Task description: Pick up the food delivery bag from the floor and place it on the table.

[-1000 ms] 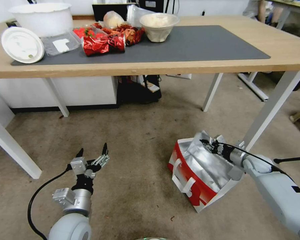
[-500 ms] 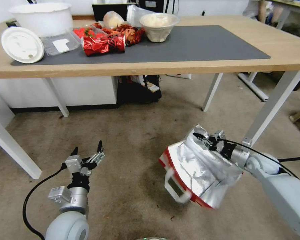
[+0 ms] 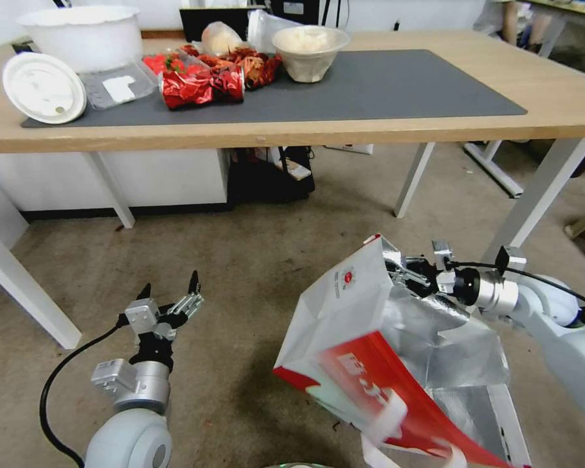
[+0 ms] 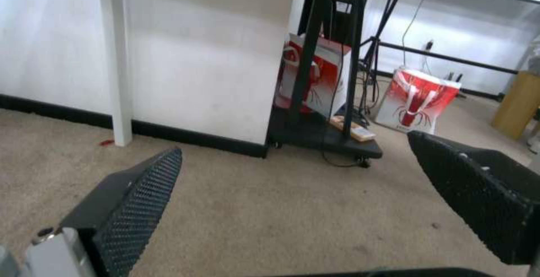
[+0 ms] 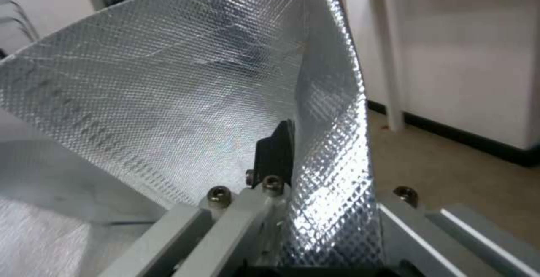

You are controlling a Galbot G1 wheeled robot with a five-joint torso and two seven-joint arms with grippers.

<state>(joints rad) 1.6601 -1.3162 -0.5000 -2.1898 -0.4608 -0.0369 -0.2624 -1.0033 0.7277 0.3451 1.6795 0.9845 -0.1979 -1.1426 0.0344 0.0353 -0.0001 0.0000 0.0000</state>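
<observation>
Right gripper clamps the foil rim of the food delivery bag. Since a second ago the bag has left the floor; it now hangs tilted below and beside the gripper, mouth open. Lift underway; the table lies above and ahead. Left gripper idles low, fingers spread wide, empty.

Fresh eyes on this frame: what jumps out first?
The food delivery bag, white and red with silver foil lining, hangs tilted off the floor, pinched at its rim by the right gripper. The left gripper hovers open and empty above the carpet; food containers crowd the table's far left.
</observation>
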